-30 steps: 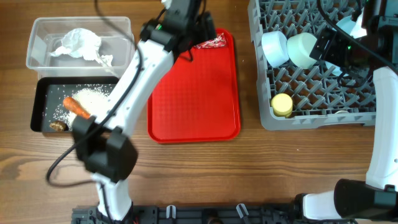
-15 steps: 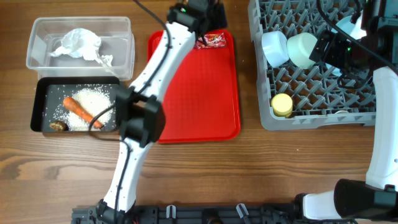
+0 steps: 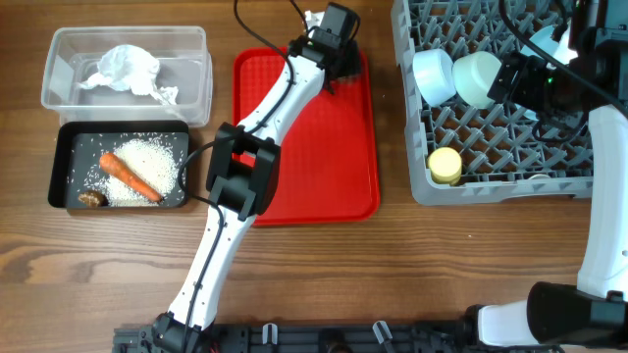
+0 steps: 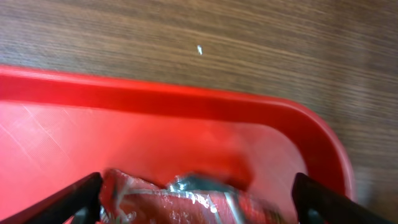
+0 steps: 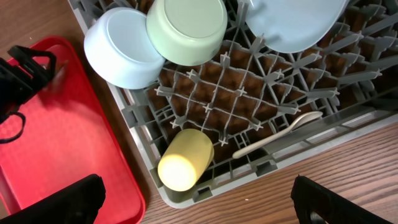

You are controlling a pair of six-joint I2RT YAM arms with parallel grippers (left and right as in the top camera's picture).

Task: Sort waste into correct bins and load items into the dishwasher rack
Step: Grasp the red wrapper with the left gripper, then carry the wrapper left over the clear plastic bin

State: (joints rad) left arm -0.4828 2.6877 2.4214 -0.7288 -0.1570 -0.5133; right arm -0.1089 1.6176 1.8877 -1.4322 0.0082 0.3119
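Note:
The red shiny snack wrapper [image 4: 186, 202] lies in the far right corner of the red tray [image 3: 304, 147], between the open fingers of my left gripper [image 3: 339, 61]. The overhead view hides it under the gripper. My right gripper [image 3: 520, 80] is open and empty above the grey dishwasher rack [image 3: 491, 188]. The rack holds a pale blue bowl [image 5: 121, 46], a mint bowl [image 5: 186, 28], a pale blue plate [image 5: 292, 22], a yellow cup [image 5: 183, 162] and a white spoon [image 5: 280, 132].
The clear tub [image 3: 59, 44] at the far left holds the crumpled tissue [image 3: 123, 69]. The black tray [image 3: 61, 167] in front of it holds the carrot [image 3: 130, 175], rice [image 3: 152, 155] and a brown lump [image 3: 92, 199].
My left gripper has moved right along the red tray's far edge and now sits over the wrapper, covering it in the overhead view. The right arm has not moved.

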